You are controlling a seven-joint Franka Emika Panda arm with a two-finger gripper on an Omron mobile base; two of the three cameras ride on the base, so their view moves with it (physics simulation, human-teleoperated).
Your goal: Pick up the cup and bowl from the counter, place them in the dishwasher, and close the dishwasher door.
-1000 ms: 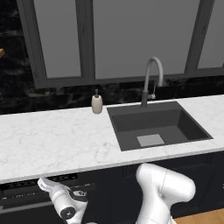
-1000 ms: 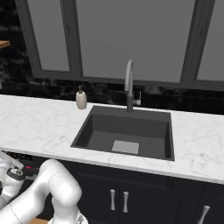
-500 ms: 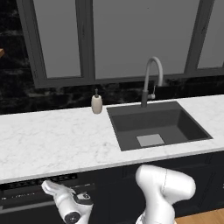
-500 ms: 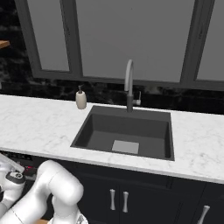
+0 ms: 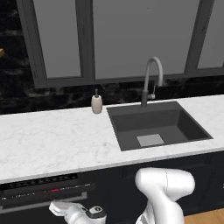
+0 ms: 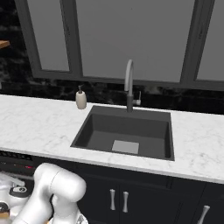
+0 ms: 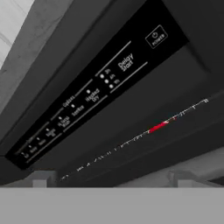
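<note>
**Arm low at the dishwasher front, counter bare of cup and bowl**

The long white marble-patterned counter (image 5: 52, 140) with grey veining crosses the middle of the left base view. Set into it at centre right is a dark rectangular sink (image 5: 157, 127), with a curved grey metal faucet (image 5: 151, 81) behind it. A small beige soap dispenser bottle (image 5: 96, 104) stands just left of the sink's back corner, against the black stone backsplash (image 5: 43, 98). Dark-framed grey window panes (image 5: 57, 39) take up the top of the frame.

At the lower left of the left base view, under the counter edge, sits the black built-in dishwasher (image 5: 41, 186), its control strip showing white markings and a small red light. The flat black dishwasher door (image 7: 131, 113) looks shut against the strip in the hand view, where a red indicator mark lies at centre right. The two-finger gripper (image 7: 111, 178) is right up at this front; its two grey tips stand far apart at the bottom of the hand view, spread wide with nothing between them.

In the right base view, dark lower cabinets with silver bar handles (image 6: 118, 199) sit under the sink at bottom centre.
</note>
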